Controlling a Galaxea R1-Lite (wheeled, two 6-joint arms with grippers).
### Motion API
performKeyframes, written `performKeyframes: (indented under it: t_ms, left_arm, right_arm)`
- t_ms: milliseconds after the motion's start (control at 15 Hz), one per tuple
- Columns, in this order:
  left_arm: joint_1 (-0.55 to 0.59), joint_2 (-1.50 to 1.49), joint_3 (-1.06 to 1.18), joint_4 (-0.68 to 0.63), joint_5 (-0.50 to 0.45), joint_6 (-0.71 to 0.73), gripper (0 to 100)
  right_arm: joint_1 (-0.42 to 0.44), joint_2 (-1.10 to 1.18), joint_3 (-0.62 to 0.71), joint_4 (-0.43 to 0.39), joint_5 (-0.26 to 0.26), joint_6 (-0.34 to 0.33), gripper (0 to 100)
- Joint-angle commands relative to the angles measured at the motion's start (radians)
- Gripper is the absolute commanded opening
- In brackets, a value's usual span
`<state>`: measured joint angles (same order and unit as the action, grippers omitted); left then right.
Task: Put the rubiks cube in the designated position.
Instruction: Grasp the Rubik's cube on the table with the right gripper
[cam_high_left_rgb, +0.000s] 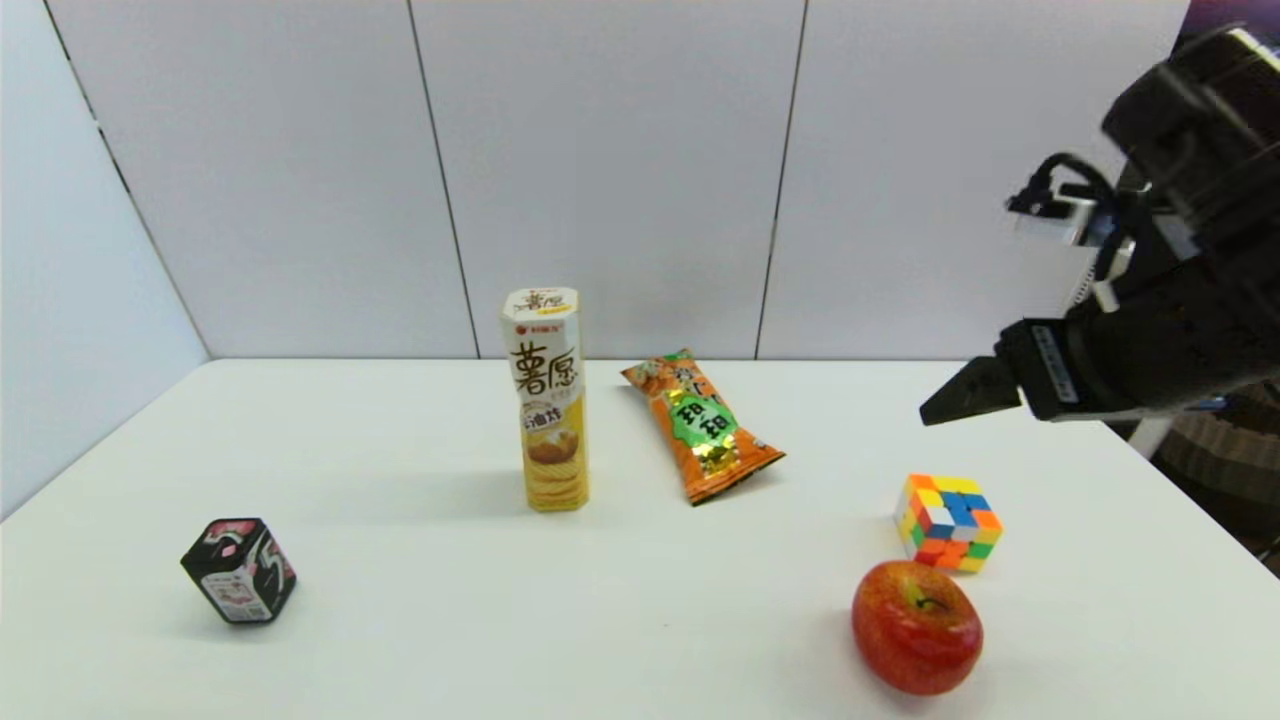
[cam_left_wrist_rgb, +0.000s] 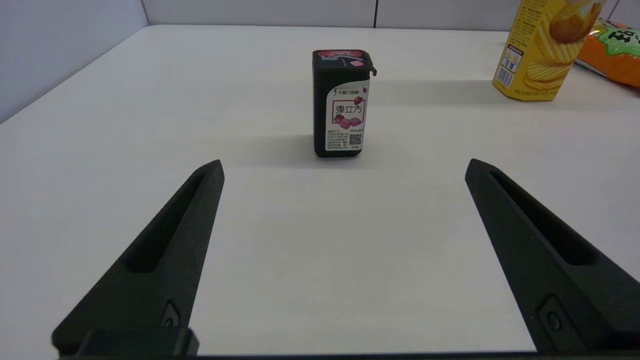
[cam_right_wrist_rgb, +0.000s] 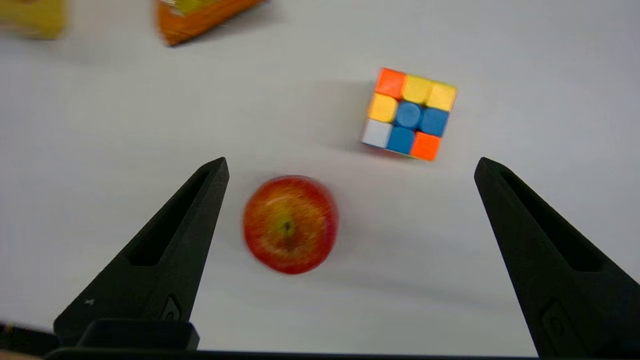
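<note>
On the white desk (cam_high_left_rgb: 420, 620), a black box with pink-and-white print (cam_high_left_rgb: 239, 570) stands at the robot's far left, tilted slightly. The left end effector (cam_left_wrist_rgb: 344, 167) hovers low just before that box, its two black fingers spread wide apart and holding nothing. Toward the middle, a tall yellow chip carton (cam_high_left_rgb: 546, 398) stands upright, with an orange snack packet (cam_high_left_rgb: 702, 425) lying flat just beside it, its long axis running diagonally from the back wall toward the front right.

Further right, the rubiks cube (cam_high_left_rgb: 947, 522) sits flat on the desk, turned so one side face mostly faces the robot; being a cube, it has no long axis. Its top face shows orange, yellow, blue and white squares. A red apple (cam_high_left_rgb: 917, 627), stem up, rests just in front of the cube, very close, though contact cannot be made out.

At far right, the right end effector (cam_right_wrist_rgb: 351, 167) hangs in the air above the apple and cube, fingers wide apart, gripping nothing.
</note>
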<state>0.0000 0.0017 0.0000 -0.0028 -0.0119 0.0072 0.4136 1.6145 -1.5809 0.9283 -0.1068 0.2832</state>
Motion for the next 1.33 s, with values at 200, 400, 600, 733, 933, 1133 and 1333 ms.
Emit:
performKeyframes:
  t_ms: [200,400,600,733,933,1133,1333]
  left_arm:
    - [0.000,0.000,0.000,0.000,0.000,0.000,100]
    - [0.000,0.000,0.000,0.000,0.000,0.000,100]
    - [0.000,0.001,0.000,0.000,0.000,0.000,100]
    - [0.000,0.001,0.000,0.000,0.000,0.000,100]
    - [0.000,0.000,0.000,0.000,0.000,0.000,100]
    - [0.000,0.000,0.000,0.000,0.000,0.000,100]
    - [0.000,0.000,0.000,0.000,0.000,0.000,100]
  right_arm:
    - [-0.056,0.148,0.070,0.009,-0.070,0.067,100]
    - [-0.079,0.194,0.082,0.007,-0.063,0.083,100]
    - [-0.084,0.214,0.093,0.009,-0.059,0.125,100]
    - [-0.085,0.234,0.091,0.009,-0.057,0.128,100]
    - [-0.084,0.266,0.085,0.007,-0.037,0.169,100]
    - [-0.082,0.294,0.084,0.007,-0.019,0.172,100]
    - [-0.087,0.315,0.085,0.007,-0.005,0.177,100]
